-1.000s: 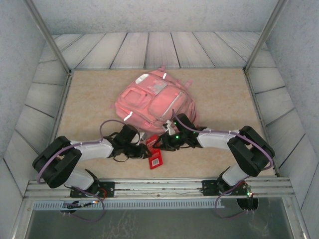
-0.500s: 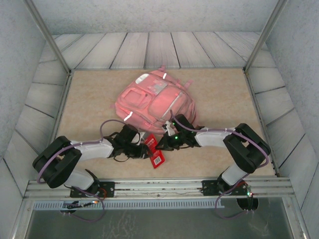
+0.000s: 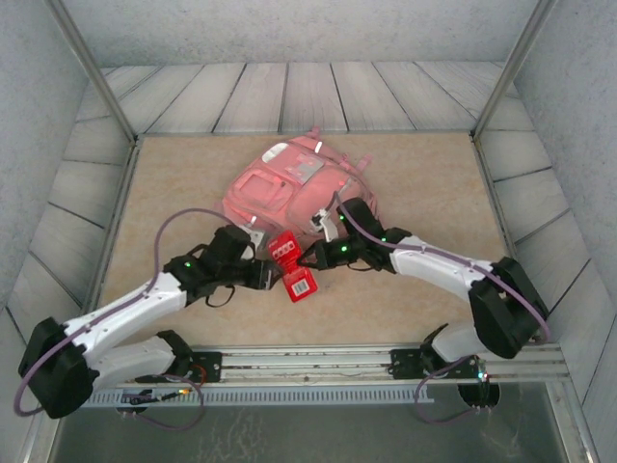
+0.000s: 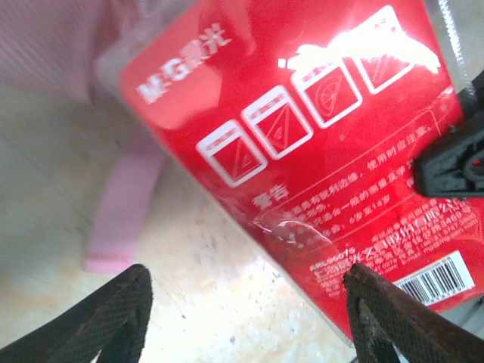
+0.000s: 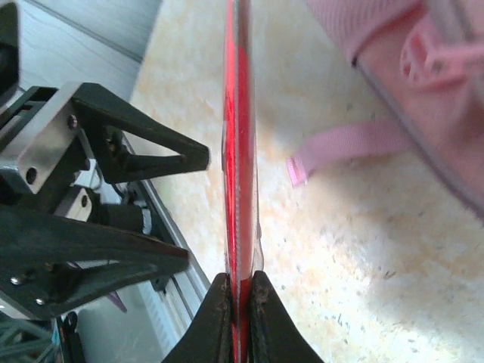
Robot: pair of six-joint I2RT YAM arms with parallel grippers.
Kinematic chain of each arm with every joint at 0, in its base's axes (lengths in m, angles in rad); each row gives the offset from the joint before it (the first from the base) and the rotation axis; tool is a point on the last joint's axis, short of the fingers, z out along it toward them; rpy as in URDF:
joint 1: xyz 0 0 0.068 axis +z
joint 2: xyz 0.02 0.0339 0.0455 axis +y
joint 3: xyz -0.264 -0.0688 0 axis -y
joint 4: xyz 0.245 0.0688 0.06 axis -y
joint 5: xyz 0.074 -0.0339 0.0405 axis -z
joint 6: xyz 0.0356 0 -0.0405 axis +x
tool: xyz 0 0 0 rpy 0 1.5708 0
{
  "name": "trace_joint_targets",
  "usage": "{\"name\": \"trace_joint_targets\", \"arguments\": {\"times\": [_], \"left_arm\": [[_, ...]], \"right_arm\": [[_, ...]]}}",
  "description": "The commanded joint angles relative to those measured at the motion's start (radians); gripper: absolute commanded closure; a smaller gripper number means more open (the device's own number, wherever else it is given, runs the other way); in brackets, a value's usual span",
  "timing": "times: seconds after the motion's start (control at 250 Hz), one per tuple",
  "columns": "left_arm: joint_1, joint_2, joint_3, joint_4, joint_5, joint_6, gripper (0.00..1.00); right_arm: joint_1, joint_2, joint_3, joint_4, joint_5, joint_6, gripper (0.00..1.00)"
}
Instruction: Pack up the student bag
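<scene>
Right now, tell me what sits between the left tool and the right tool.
A flat red packet, pinched at its edge by the right tool, with the open left tool at its face; the top view shows it.

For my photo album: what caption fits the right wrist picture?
Right pincer clamps a flat red packet edge-on, with the pink student bag beyond.

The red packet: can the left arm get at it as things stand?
Probably yes. The left tool stands open right beside the red packet, nothing between them; the right tool grips its edge.
</scene>
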Motion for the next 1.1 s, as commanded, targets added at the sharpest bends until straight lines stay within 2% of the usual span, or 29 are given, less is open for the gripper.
{"name": "trace_joint_targets", "arguments": {"times": [0.0, 0.188, 0.284, 0.34, 0.484, 0.584, 0.723, 1.095], "left_arm": [[0.005, -0.033, 0.051, -0.110, -0.164, 0.105, 0.30], [0.027, 0.062, 0.170, -0.062, -0.194, 0.213, 0.30], [0.027, 0.188, 0.282, -0.084, -0.227, 0.279, 0.30], [0.026, 0.273, 0.357, -0.106, -0.238, 0.322, 0.31], [0.015, 0.489, 0.564, -0.182, -0.227, 0.410, 0.35], [-0.014, 0.620, 0.699, -0.210, -0.230, 0.471, 0.36], [-0.066, 0.779, 0.873, -0.243, -0.248, 0.538, 0.37], [-0.164, 1.037, 1.127, -0.289, -0.275, 0.614, 0.38]], "right_arm": [[-0.068, -0.089, -0.026, 0.106, 0.034, 0.034, 0.99], [-0.259, -0.190, -0.021, 0.101, 0.073, 0.067, 1.00], [-0.337, -0.230, 0.016, -0.015, 0.152, 0.021, 1.00], [-0.362, -0.255, 0.048, -0.120, 0.249, -0.019, 1.00], [-0.396, -0.317, 0.105, -0.334, 0.487, -0.093, 1.00], [-0.402, -0.351, 0.122, -0.436, 0.590, -0.114, 1.00], [-0.403, -0.398, 0.104, -0.489, 0.621, -0.113, 1.00], [-0.405, -0.437, 0.098, -0.575, 0.688, -0.098, 1.00]]}}
